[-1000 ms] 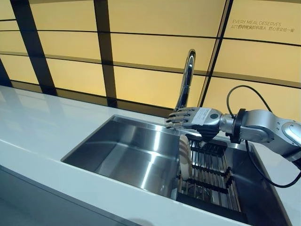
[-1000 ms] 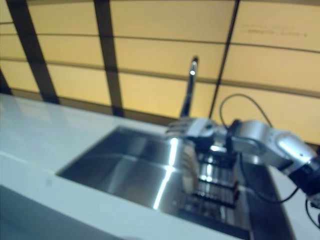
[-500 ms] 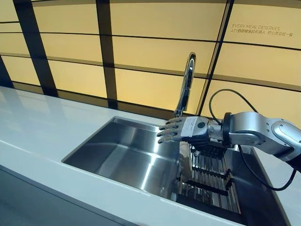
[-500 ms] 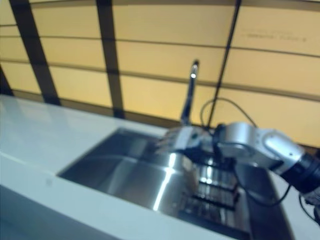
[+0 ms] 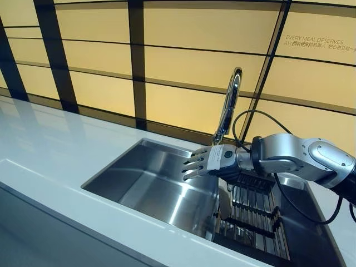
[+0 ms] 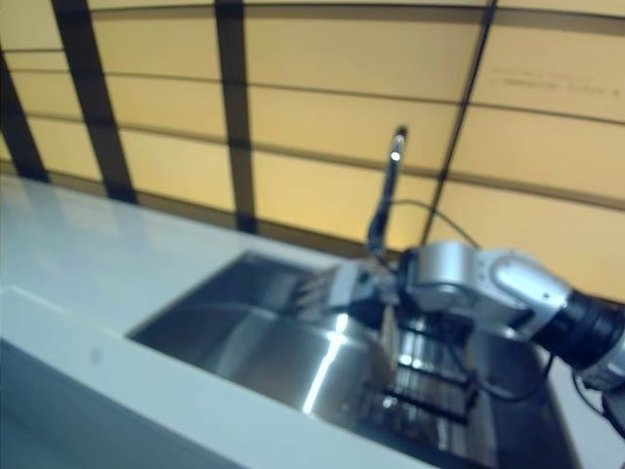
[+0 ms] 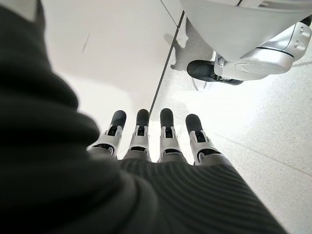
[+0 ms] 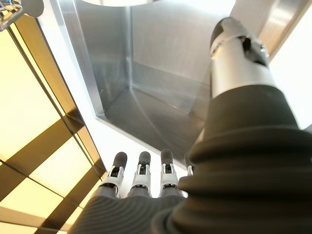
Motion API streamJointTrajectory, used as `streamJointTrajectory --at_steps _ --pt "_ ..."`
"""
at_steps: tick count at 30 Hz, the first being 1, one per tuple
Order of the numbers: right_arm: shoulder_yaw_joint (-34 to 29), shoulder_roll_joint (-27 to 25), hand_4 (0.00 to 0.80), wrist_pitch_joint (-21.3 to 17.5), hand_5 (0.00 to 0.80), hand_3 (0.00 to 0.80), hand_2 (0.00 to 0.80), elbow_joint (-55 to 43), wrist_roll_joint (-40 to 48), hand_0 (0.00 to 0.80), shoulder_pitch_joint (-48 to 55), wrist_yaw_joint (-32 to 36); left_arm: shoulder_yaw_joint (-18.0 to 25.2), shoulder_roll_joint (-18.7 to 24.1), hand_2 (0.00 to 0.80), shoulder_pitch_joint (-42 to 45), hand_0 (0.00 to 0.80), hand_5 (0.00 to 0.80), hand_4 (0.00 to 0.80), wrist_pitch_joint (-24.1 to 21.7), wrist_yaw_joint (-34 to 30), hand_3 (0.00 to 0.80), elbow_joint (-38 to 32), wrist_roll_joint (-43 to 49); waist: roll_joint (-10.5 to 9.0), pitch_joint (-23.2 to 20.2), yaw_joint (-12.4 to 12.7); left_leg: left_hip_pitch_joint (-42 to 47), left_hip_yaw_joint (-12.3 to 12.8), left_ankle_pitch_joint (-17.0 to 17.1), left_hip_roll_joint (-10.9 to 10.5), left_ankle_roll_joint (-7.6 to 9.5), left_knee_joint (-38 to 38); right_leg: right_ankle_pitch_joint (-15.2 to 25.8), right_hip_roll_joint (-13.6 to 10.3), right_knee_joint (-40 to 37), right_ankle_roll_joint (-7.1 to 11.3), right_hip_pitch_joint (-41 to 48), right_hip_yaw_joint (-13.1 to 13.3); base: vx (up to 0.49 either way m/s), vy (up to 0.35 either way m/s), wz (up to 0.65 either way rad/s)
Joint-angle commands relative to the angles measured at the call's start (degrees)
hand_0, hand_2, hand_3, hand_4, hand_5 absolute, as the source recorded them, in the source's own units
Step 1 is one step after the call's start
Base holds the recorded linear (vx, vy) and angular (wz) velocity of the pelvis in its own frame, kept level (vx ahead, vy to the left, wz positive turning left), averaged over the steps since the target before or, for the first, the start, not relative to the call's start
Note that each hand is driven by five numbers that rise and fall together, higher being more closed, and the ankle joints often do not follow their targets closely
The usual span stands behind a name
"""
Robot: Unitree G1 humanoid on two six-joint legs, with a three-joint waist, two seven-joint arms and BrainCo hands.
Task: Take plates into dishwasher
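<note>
A pale plate [image 5: 223,202] stands on edge at the left end of a dark wire rack [image 5: 253,214] set in the right part of the steel sink [image 5: 150,181]. My right hand [image 5: 208,161] hovers open just above and left of the plate. Its straight fingers [image 8: 141,175] point out over the empty basin and hold nothing; the thumb [image 8: 236,58] is held apart. My left hand [image 7: 151,141] shows only in its wrist view, hanging open over the floor with nothing in it.
A tall chrome faucet [image 5: 231,103] rises behind the sink, close to my right forearm. White countertop [image 5: 50,144] runs along the left and front of the sink. A yellow panelled wall with dark strips stands behind.
My right hand has moved left and lower, from above the rack out over the basin, staying open. The head camera has also turned slightly.
</note>
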Motion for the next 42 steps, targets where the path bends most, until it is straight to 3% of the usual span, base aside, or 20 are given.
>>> streamJointTrajectory --at_steps 1,28,42 --pt "4.21 -0.76 0.0 0.74 0.0 0.0 0.0 4.9 0.64 0.0 -6.11 -1.83 -1.95 2.33 0.0 -2.14 0.0 0.0 0.0 -1.07 -0.41 0.0 2.8 0.35 -2.57 -1.16 1.61 -0.83 3.73 1.29 0.62 0.92 -0.78 -2.03 -0.29 0.09 -0.25 1.19 -1.73 0.0 0.0 0.0" --pt "7.53 -4.35 0.0 -3.22 0.0 0.0 0.0 15.35 -4.4 0.0 -4.01 -7.1 -1.28 3.09 0.0 -1.78 0.0 0.0 0.0 -1.47 -0.58 0.0 2.66 -0.5 -3.23 -0.98 1.57 -0.77 3.56 1.28 0.57 0.97 -0.78 -2.06 -0.24 0.09 -0.34 1.38 -2.35 0.0 0.0 0.0" --pt "5.36 -4.13 0.0 -4.92 0.0 0.0 0.0 19.37 -5.41 0.0 1.28 -7.68 -0.93 3.38 0.0 -1.5 0.0 0.0 0.0 -1.56 -0.86 0.0 2.11 -0.72 -3.17 -0.48 1.83 -0.94 3.45 1.36 0.53 1.03 -0.78 -1.94 -0.26 0.09 -0.33 1.18 -2.63 0.0 0.0 0.0"
